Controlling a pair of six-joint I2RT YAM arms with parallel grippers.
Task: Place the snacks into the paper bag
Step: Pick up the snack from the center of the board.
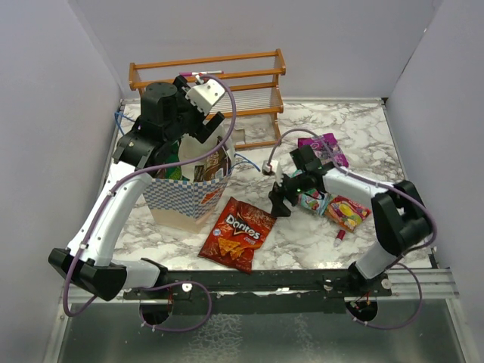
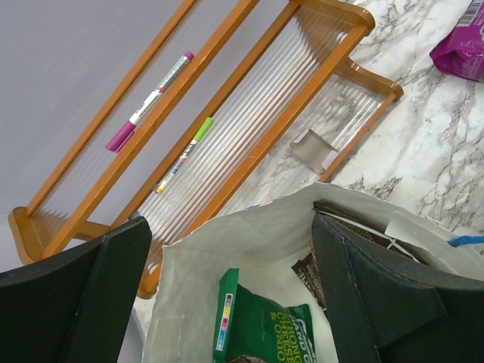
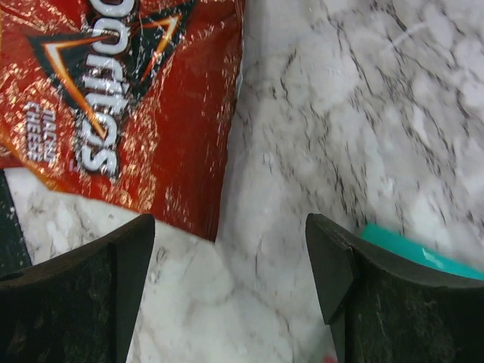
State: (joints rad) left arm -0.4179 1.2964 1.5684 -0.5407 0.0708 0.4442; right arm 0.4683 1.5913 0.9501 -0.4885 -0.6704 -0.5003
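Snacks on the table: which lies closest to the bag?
The red Doritos packet, just beside the paper bag; the teal packet, red-yellow packet and magenta packet lie farther right.

Top external: high behind the bases, whole marble table (image 1: 363, 128); left wrist: close over paper bag (image 2: 257, 242), facing wooden rack (image 2: 34, 227); right wrist: close above Doritos packet (image 3: 128, 98); all three shared with top.

The left arm (image 1: 113, 210) and right arm (image 1: 352, 182) share white tubular links, bulky black joint housings and black bases on a dark metal rail (image 1: 265, 280). Thin purple cables (image 1: 230, 106) trail along each. The left gripper (image 2: 231, 287) and right gripper (image 3: 231, 280) have matte black, wedge-shaped fingers.
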